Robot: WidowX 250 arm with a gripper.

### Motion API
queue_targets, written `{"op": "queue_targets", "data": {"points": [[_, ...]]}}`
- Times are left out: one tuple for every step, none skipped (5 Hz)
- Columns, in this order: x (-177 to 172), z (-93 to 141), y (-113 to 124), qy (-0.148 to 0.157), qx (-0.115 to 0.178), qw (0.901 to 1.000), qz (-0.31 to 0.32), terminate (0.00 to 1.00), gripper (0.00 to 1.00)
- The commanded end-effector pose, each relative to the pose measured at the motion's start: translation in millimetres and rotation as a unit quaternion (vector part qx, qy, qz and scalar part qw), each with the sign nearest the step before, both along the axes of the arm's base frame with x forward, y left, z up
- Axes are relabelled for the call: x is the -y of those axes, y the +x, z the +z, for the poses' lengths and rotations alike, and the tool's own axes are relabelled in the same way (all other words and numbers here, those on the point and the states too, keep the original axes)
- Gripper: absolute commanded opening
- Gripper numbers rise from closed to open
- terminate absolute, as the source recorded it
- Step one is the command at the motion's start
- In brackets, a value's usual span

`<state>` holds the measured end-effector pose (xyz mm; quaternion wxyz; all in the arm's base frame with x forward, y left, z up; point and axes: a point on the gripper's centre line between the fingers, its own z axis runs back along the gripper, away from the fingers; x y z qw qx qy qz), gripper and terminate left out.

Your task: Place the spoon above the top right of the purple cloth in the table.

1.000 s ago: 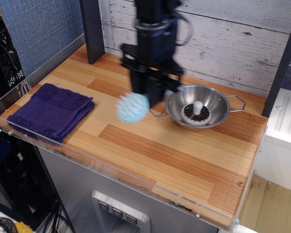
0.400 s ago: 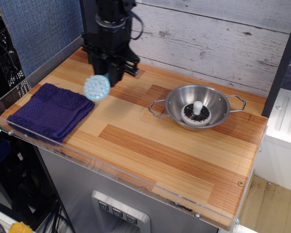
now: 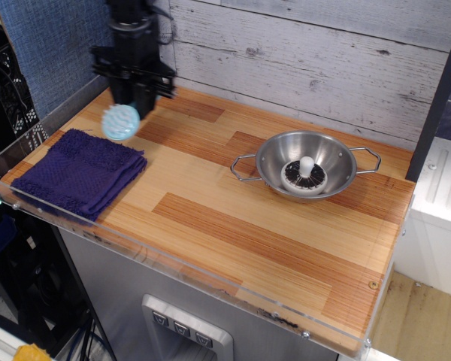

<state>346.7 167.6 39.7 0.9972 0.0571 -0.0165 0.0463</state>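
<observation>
Spoon [image 3: 121, 122] hangs clamped in my gripper [image 3: 132, 101], head at its 7 o'clock, above the purple cloth's [image 3: 79, 173] far edge.

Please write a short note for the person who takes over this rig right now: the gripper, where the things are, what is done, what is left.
Gripper: shut on the spoon, held in the air, head down.
Spoon: just beyond the cloth's far edge, near its top right corner, not yet on the table.
Steel bowl: right of centre, not involved.
Done: spoon picked up and brought to the cloth.
Left: lower it onto the wood there, open, withdraw.
</observation>
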Motion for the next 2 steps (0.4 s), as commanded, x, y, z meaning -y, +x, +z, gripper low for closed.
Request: {"op": "queue_targets", "data": {"points": [[-18.8,6.2,6.2,-0.021,0.026,0.9993,0.019,0.00,0.00],[-0.2,6.7,14.7,-0.040,0.061,0.9974,0.003,0.00,0.00]]}}
